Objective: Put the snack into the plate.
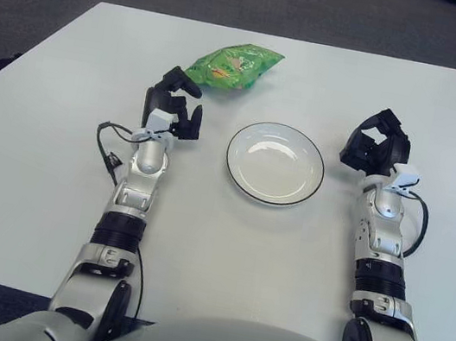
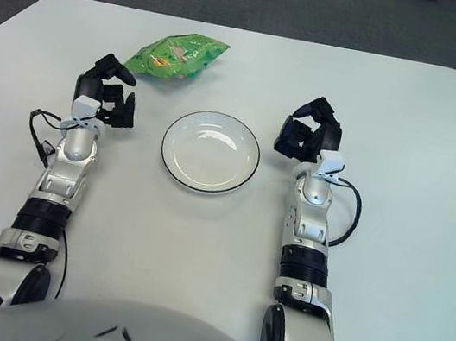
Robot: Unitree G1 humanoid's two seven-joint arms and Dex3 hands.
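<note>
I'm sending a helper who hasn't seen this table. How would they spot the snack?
On the white table, look past the round white plate with a dark rim, towards the far edge and to its left. The snack is a crinkly bright green bag lying just beyond the left hand, the only colourful item there.

I count one green snack bag (image 1: 232, 64), one white plate (image 1: 276, 163) with a dark rim, one white table (image 1: 29, 155), and my two hands: left hand (image 1: 173, 104), right hand (image 1: 377, 143).
</note>
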